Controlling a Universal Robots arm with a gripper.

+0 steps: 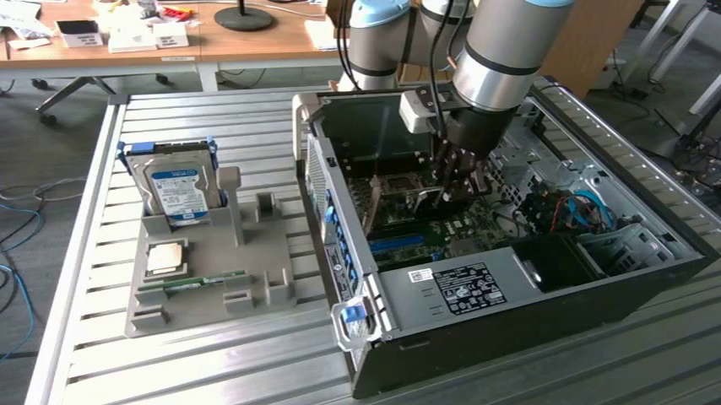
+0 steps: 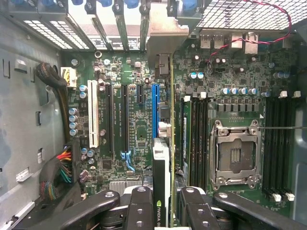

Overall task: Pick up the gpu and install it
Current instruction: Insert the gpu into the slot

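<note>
My gripper (image 1: 457, 184) reaches down into the open black computer case (image 1: 372, 337), over the green motherboard (image 1: 451, 228). In the wrist view the gripper (image 2: 165, 211) is shut on the gpu (image 2: 171, 120). The card shows edge-on as a thin green line, with its silver end bracket (image 2: 165, 28) up against the case's rear slot openings. It hangs upright just above the motherboard (image 2: 139, 143), close alongside the blue expansion slot (image 2: 155, 110). I cannot tell whether its edge touches a slot. The black fingers (image 2: 139, 211) clamp it from both sides.
On the slatted table a grey holder (image 1: 253, 283) carries a hard drive (image 1: 181, 190), a CPU chip (image 1: 167, 257) and a RAM stick (image 1: 208, 281). Inside the case are the empty CPU socket (image 2: 235, 155), black expansion slots (image 2: 125, 115), cable bundles (image 1: 575, 207) and a labelled power supply (image 1: 468, 287).
</note>
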